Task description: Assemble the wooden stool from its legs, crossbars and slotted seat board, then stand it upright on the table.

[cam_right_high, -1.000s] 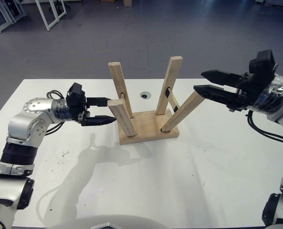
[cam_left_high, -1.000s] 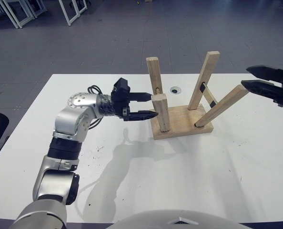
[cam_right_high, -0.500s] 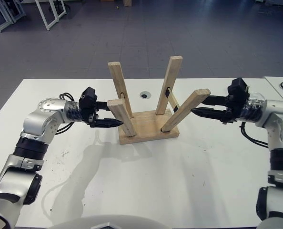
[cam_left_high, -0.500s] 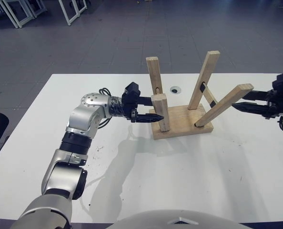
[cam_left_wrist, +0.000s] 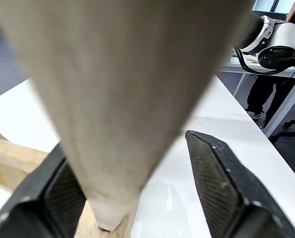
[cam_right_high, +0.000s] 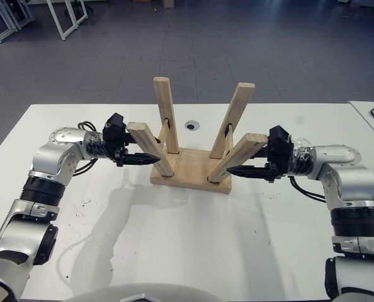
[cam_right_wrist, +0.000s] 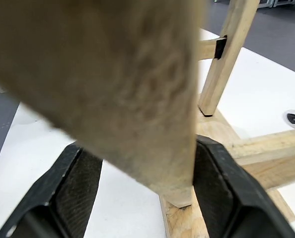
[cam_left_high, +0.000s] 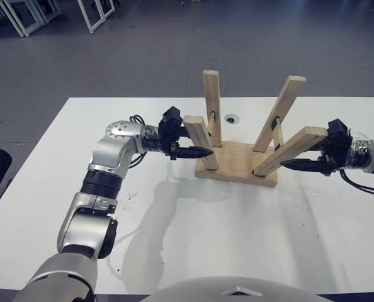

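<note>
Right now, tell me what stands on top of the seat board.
Four splayed legs stand on the seat board: near left leg, far left leg, far right leg, near right leg. How deep their ends sit in the board is hidden.

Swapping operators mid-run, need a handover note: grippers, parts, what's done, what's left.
Left gripper: open, fingers either side of the front left leg.
Right gripper: shut on the front right leg.
Seat board lies flat on the table. The front legs and back legs are seated in it and point up, so the build is upside down.
To do: turn it over and stand it upright.
</note>
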Robot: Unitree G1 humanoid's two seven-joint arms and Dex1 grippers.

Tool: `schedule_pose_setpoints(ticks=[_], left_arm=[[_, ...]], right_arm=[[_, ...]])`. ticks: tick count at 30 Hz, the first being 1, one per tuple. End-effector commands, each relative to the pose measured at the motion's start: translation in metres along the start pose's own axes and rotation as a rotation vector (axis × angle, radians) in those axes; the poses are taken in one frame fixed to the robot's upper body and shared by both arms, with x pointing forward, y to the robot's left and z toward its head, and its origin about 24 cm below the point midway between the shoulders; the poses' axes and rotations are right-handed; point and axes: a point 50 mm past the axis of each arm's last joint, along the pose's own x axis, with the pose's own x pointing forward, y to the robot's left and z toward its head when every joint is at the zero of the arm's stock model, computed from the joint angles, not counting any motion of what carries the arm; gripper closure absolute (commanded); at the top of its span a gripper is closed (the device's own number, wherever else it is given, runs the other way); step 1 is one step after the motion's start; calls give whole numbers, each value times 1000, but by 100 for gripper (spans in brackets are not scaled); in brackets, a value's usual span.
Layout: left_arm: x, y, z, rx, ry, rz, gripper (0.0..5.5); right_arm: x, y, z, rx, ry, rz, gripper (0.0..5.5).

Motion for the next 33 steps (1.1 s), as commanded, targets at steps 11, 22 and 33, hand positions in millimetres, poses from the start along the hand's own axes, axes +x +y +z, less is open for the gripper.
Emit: schedule_pose_setpoints(ticks=[11,22,33], left_arm=[[-34,-54,-7,-116,26,-91,297],[-35,-55,-3,-113,19,-66,354],[-37,-63,-7,-133,15,-83,382]], right_arm=[[6,34,3,33,-41,68,285],[7,36,4,19,-26,83,367],[5,39,-8,63,-6,87,370]])
